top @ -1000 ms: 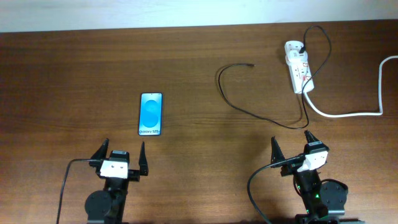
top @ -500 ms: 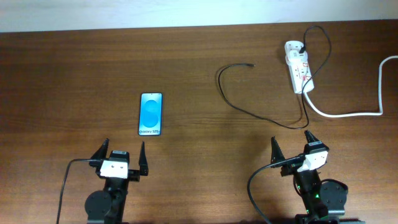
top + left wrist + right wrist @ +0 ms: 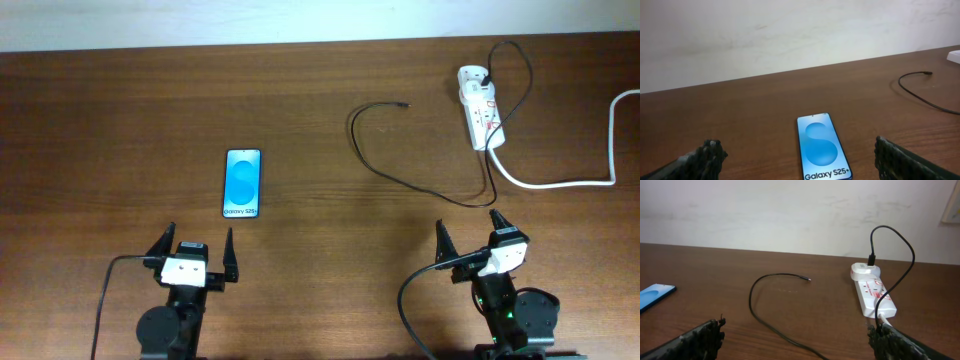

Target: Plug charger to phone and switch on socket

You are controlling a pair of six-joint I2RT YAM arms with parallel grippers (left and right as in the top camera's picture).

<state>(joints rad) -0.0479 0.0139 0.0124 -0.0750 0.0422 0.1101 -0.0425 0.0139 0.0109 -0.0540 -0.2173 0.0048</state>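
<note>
The phone (image 3: 243,183) lies flat on the table, blue screen up, reading "Galaxy S25+"; in the left wrist view (image 3: 821,146) it lies just ahead of the fingers. The black charger cable (image 3: 400,176) curves across the table, its plug tip (image 3: 404,104) lying free, and it ends in a white adapter (image 3: 470,75) seated in the white socket strip (image 3: 480,112). My left gripper (image 3: 194,253) is open and empty just short of the phone. My right gripper (image 3: 472,236) is open and empty near the cable loop (image 3: 785,330), short of the socket (image 3: 874,296).
The socket's thick white cord (image 3: 560,182) runs off to the right table edge. A pale wall stands behind the table's far edge (image 3: 790,30). The brown wooden table (image 3: 120,120) stretches bare to the left.
</note>
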